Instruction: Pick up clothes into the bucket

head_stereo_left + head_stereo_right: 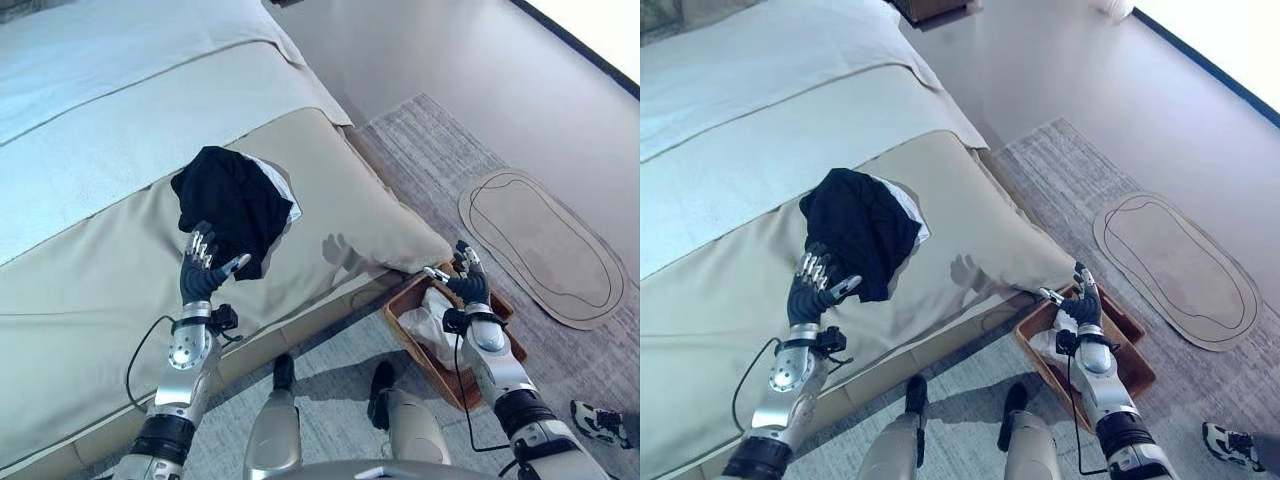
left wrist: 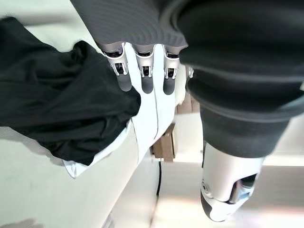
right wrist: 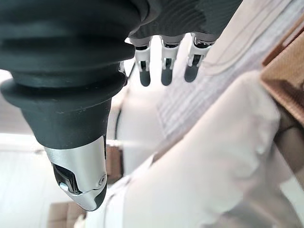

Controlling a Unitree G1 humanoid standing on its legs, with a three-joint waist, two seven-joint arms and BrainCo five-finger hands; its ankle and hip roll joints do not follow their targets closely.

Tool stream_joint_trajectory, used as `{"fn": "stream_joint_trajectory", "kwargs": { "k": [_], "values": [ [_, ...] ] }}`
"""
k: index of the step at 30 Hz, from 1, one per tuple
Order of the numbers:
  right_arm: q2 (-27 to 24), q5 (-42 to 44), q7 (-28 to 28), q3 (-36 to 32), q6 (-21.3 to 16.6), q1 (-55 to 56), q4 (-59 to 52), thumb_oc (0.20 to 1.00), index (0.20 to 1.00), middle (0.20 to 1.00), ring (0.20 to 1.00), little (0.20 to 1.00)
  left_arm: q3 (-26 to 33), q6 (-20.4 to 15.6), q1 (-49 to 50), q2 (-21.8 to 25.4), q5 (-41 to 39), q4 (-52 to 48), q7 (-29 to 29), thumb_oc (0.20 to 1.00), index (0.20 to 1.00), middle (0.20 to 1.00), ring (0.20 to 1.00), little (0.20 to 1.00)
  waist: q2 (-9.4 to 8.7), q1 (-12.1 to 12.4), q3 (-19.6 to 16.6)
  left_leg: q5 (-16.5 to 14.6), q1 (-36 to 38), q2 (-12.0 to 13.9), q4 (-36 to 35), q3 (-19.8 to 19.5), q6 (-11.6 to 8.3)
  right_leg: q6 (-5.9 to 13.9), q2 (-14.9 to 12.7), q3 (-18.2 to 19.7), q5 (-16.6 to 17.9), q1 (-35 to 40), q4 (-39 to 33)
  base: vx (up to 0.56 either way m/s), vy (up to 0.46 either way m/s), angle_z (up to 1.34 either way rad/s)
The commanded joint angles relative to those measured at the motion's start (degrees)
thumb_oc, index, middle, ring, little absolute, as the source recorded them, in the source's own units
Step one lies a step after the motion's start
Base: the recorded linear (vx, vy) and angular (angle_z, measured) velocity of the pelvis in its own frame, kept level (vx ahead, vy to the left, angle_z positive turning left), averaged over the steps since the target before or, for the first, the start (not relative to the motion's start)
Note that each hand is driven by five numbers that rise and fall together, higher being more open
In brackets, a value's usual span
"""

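Your left hand is hovering with fingers spread at the near edge of the black garment, which is lying bunched on the bed. Your right hand is holding its fingers loosely spread, empty, above the white clothes sitting in the brown bucket on the floor at right.

Black garment on bed

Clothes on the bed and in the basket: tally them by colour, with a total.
Black with white trim: 1, the black garment on the bed by the open left hand
White: 1, the white cloth in the brown basket
Total: 2
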Motion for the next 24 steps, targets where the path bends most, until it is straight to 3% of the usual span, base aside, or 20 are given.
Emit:
{"fn": "stream_joint_trajectory", "kwargs": {
  "k": [1, 4, 8, 9, 11, 13, 14, 17, 20, 24],
  "values": [
    [0.57, 2.82, 0.83, -1.02, -3.05, 2.24, -4.76, 1.0, 1.0, 1.0, 1.0, 1.0, 1.24, -1.31, -0.37, 0.76, 1.66, -2.05, -0.82, 1.0, 1.0, 1.0, 1.0, 1.0, -2.41, 0.24, -1.5, 0.46, -1.03, 2.33, 4.43, 0.75, -3.07, 3.07, -1.81, 3.42, 4.67, 5.36, -7.68, 0.02, -0.003, 0.04],
    [0.9, 3.37, 0.86, -1.83, -2.85, 2.65, -5.04, 1.0, 1.0, 1.0, 1.0, 1.0, 1.43, -1.25, 0.93, 0.34, 1.7, -1.14, -1.32, 1.0, 1.0, 1.0, 1.0, 1.0, -2.54, 0.31, -1.39, -1.81, -1.29, -1.03, 6.55, 1.17, -2.36, 3.57, -3.5, 2.95, 5.06, 5.98, -7.8, 0.02, 0.094, 0.17],
    [0.97, 1.38, 0.39, -2.79, -1.92, 2.33, -6.0, 1.0, 1.0, 1.0, 1.0, 1.0, 3.03, -0.96, 4.14, 0.3, 1.78, -1.35, -2.35, 1.0, 1.0, 1.0, 1.0, 1.0, -1.85, 0.87, -2.71, -3.49, 0.54, -5.37, 4.12, 4.29, 1.53, 5.78, -5.54, 3.82, 6.15, 2.52, -1.88, 0.02, 0.216, 0.04],
    [0.98, 1.33, 0.35, -2.77, -1.88, 2.41, -6.08, 1.0, 1.0, 1.0, 1.0, 1.0, 3.03, -0.93, 4.22, 0.29, 1.8, -1.41, -2.35, 1.0, 1.0, 1.0, 1.0, 1.0, -2.0, 1.04, -2.74, -3.45, 0.69, -5.51, 3.96, 4.54, 1.62, 5.87, -5.72, 4.13, 5.97, 2.28, -1.5, 0.12, 0.259, -0.26],
    [2.19, 0.28, 0.49, -3.74, -1.34, 3.26, -6.96, 1.0, 1.0, 1.0, 1.0, 1.0, 3.65, -0.97, 5.28, 1.0, 3.04, -1.93, -3.04, 1.0, 1.0, 1.0, 1.0, 1.0, -1.74, 0.26, -2.32, -4.57, 4.33, -7.25, 2.46, 6.55, 4.68, 8.58, -8.79, 6.09, 10.8, -0.29, 8.58, 0.13, 0.301, -0.28],
    [2.63, -0.27, 0.64, -3.91, -1.36, 4.14, -7.79, 1.0, 1.0, 1.0, 1.0, 1.0, 3.79, -1.24, 5.82, 1.67, 3.43, -2.96, -3.48, 1.0, 1.0, 1.0, 1.0, 1.0, -1.62, -0.7, -1.05, -4.71, 7.07, -8.74, 1.47, 7.3, 6.65, 8.89, -10.02, 9.78, 15.0, -2.78, 15.55, 0.07, 0.247, -0.08],
    [2.98, -0.41, 0.71, -4.0, -1.28, 4.26, -7.58, 1.0, 1.0, 1.0, 1.0, 1.0, 4.03, -1.35, 6.02, 1.93, 3.93, -3.24, -3.37, 1.0, 1.0, 1.0, 1.0, 1.0, -1.37, -0.97, -0.66, -5.01, 7.76, -8.68, 1.37, 7.16, 6.91, 8.36, -9.7, 10.57, 14.95, -3.84, 16.9, 0.04, 0.14, -0.09],
    [3.43, -0.71, 0.79, -3.92, -1.13, 4.11, -7.2, 1.0, 1.0, 1.0, 1.0, 1.0, 4.86, -1.64, 6.24, 1.91, 4.27, -3.88, -3.17, 1.0, 1.0, 1.0, 1.0, 1.0, -2.15, -0.71, -1.0, -6.41, 9.17, -9.32, 1.31, 7.68, 6.83, 7.96, -12.68, 7.75, 14.5, -3.45, 10.68, 0.1, 0.012, -0.24],
    [3.13, -0.25, 1.02, -4.23, -1.05, 3.76, -6.11, 1.0, 1.0, 1.0, 1.0, 1.0, 5.41, -1.94, 6.33, 1.86, 4.04, -3.83, -3.2, 1.0, 1.0, 1.0, 1.0, 1.0, -3.27, -1.35, -1.46, -7.14, 10.05, -9.03, 0.55, 7.51, 5.48, 8.42, -12.93, 4.91, 15.49, -2.27, -2.31, 0.12, -0.107, -0.11],
    [2.8, 0.57, 1.12, -3.94, -1.08, 4.18, -5.04, 1.0, 1.0, 1.0, 1.0, 1.0, 5.31, -1.83, 7.2, 0.76, 4.13, -3.65, -3.48, 1.0, 1.0, 1.0, 1.0, 1.0, -4.24, -1.18, -3.76, -8.19, 10.01, -7.99, 1.43, 7.88, 3.97, 8.41, -10.15, 2.98, 14.65, 3.07, -10.84, 0.14, -0.096, -0.01]
  ]
}}
